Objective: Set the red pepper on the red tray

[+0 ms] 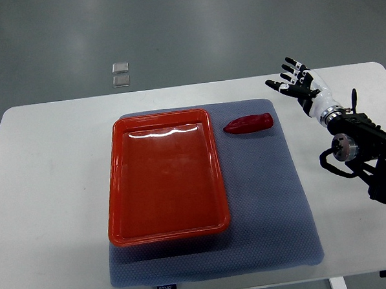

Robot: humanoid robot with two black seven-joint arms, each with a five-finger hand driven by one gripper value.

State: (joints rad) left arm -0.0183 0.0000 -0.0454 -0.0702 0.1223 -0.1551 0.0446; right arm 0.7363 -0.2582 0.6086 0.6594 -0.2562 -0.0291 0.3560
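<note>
1. the red pepper (248, 123) is seen lying on the grey mat (273, 198), just beside the red tray's (165, 178) upper right corner, not on it.
2. the tray is seen resting on the mat's left part, with nothing in it.
3. the right hand (298, 81) is held over the white table (46, 191), right of the pepper and apart from it, fingers spread wide, nothing grasped.
</note>
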